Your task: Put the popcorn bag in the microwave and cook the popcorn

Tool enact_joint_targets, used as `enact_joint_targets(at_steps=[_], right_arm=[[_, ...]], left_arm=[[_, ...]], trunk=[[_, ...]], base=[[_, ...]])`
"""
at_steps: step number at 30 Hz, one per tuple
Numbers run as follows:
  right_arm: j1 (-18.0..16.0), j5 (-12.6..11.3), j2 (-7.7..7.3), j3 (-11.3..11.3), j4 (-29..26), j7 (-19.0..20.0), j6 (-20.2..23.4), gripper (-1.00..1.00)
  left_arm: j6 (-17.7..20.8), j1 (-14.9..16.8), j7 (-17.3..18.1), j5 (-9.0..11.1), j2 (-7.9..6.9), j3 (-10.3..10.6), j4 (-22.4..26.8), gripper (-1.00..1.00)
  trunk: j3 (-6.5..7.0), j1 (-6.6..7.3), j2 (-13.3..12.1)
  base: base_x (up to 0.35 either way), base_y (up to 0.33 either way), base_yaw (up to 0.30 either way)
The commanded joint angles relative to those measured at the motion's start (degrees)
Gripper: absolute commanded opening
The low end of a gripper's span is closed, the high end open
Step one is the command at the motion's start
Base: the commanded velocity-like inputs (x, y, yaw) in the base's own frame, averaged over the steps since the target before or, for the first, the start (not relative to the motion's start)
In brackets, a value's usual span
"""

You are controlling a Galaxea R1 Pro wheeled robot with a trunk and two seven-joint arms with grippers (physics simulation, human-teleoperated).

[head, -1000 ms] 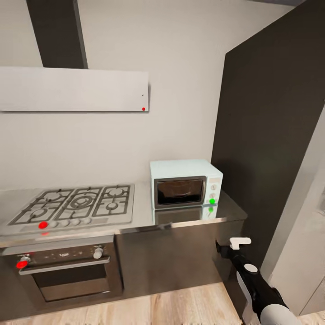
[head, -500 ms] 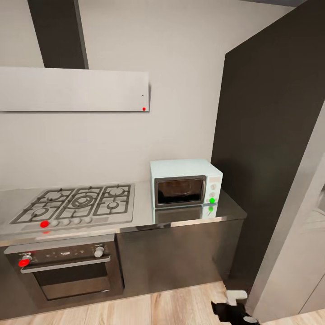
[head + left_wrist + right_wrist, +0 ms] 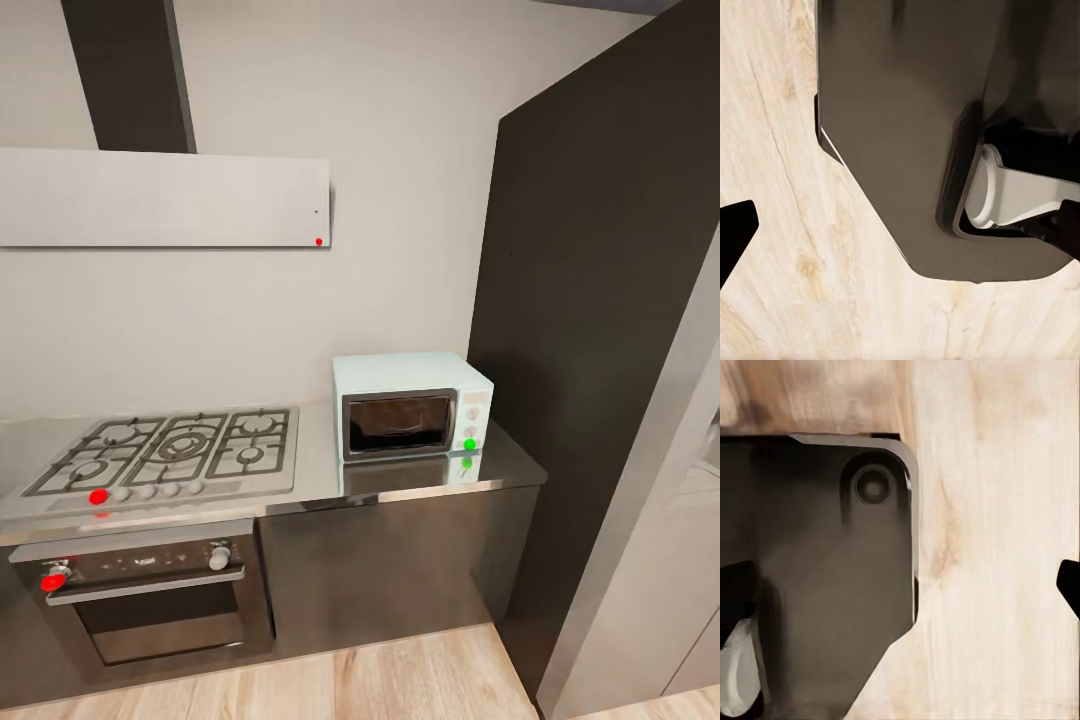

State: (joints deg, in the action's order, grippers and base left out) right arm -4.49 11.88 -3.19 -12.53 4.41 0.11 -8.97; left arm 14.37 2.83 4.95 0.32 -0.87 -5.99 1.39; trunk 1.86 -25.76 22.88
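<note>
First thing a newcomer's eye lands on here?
Probably the mint-blue microwave, door shut, at the right end of the steel countertop, a green light glowing on its panel. Next, the gas hob to its left with a red dot at its front, above the oven.

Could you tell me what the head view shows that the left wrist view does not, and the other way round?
The head view has the mint-blue microwave, door closed, standing on the steel countertop beside the gas hob, with the oven below and the hood above. The left wrist view has the robot's dark base and the dark tips of the left fingers, set wide apart. Both show the pale wooden floor.
</note>
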Motion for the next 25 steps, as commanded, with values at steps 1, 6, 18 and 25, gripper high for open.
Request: enact_joint_targets(at_steps=[1, 6, 18, 25], right_arm=[[0.2, 0.5, -0.05, -0.5, 0.2, -0.3, 0.9, 1.00], [0.8, 0.5, -0.06, -0.5, 0.2, -1.1, 6.4, 1.00], [0.8, 0.3, -0.06, -1.0, 0.0, -1.0, -1.2, 1.00], [0.8, 0.3, -0.07, -0.9, 0.0, -1.0, -1.3, 1.00]], left_arm=[[0.4, 0.0, 0.1, 0.0, -0.01, -0.4, 0.1, 1.00], [0.4, 0.0, 0.1, 0.0, -0.01, -0.4, 0.1, 1.00], [0.4, 0.0, 0.1, 0.0, -0.01, -0.4, 0.1, 1.00], [0.4, 0.0, 0.1, 0.0, -0.01, -0.4, 0.1, 1.00]], trunk=[[-0.01, -0.02, 0.0], [-0.01, -0.02, 0.0], [-0.01, -0.02, 0.0], [-0.01, -0.02, 0.0]], base=[[0.000, 0.000, 0.000], [0.000, 0.000, 0.000], [0.000, 0.000, 0.000], [0.000, 0.000, 0.000]])
